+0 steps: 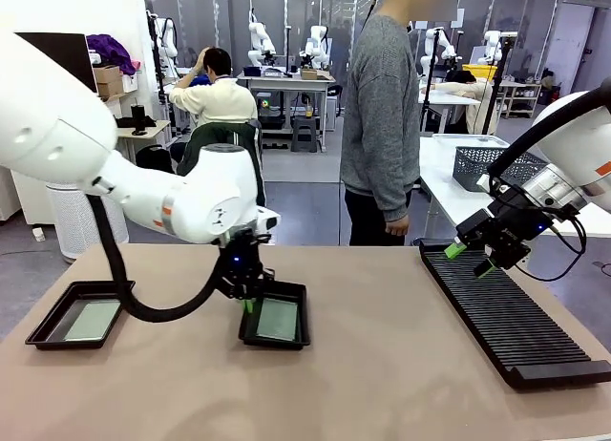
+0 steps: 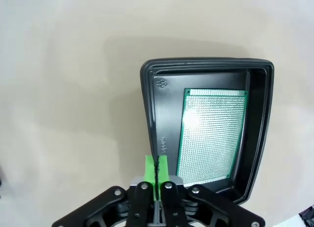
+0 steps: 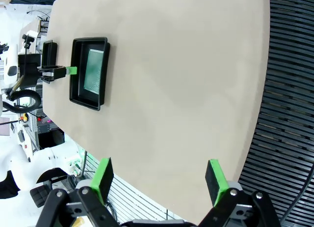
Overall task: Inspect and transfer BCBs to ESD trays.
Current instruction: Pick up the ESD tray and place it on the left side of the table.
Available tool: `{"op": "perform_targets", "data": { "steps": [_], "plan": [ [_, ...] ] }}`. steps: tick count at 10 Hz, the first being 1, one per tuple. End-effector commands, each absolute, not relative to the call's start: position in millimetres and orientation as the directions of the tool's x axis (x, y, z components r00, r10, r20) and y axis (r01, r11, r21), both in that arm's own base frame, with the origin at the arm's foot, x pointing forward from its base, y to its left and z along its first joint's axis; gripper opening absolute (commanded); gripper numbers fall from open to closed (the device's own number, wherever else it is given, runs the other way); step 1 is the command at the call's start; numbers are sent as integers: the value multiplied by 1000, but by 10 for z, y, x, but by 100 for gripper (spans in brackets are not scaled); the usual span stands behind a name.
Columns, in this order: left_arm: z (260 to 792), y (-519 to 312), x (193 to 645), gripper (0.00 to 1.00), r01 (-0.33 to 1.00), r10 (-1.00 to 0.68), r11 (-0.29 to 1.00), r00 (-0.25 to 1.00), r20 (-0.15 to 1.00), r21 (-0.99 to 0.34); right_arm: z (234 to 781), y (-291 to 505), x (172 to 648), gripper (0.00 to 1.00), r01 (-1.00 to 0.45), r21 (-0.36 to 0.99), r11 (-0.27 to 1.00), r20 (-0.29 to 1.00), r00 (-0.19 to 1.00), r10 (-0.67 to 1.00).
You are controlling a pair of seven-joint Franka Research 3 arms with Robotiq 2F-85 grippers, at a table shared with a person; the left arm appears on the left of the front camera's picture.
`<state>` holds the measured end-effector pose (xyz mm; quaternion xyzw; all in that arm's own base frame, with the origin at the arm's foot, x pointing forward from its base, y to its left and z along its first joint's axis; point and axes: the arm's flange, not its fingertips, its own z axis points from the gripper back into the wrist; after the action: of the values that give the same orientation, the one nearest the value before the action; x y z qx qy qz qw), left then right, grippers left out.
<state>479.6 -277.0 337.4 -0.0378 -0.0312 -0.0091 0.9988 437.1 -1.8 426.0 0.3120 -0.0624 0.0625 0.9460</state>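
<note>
Lying flat, BCB [image 2: 212,136] runs lengthwise along its ESD tray [image 2: 257,133]

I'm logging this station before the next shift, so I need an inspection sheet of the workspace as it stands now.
Surface: tan table, bare between the items.
Job's things: two ESD trays; left tray holds a BCB; middle tray holds a BCB lying flat on its floor.
Clutter: long black slotted rack at the robot's right, no boards seen in it.
Grippers: left gripper shut, holding the middle tray's rim; right gripper open, holding nothing, over the rack's edge.
Cables: black hose looping from the left arm; thin cable by the right wrist.
Surroundings: a person standing at the far side.
</note>
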Motion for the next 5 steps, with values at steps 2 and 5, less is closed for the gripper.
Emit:
{"op": "perform_targets", "data": {
  "steps": [2,5],
  "plan": [
    [3390,-2137,4726,3,26,-18,992,998,63,-126,4262,-12,4359,100,-150,576,803,153,985,74],
    [3394,-1620,4764,3,16,-7,991,998,63,-133,4262,-12,4359,100,-150,576,803,153,985,74]
  ]
}}
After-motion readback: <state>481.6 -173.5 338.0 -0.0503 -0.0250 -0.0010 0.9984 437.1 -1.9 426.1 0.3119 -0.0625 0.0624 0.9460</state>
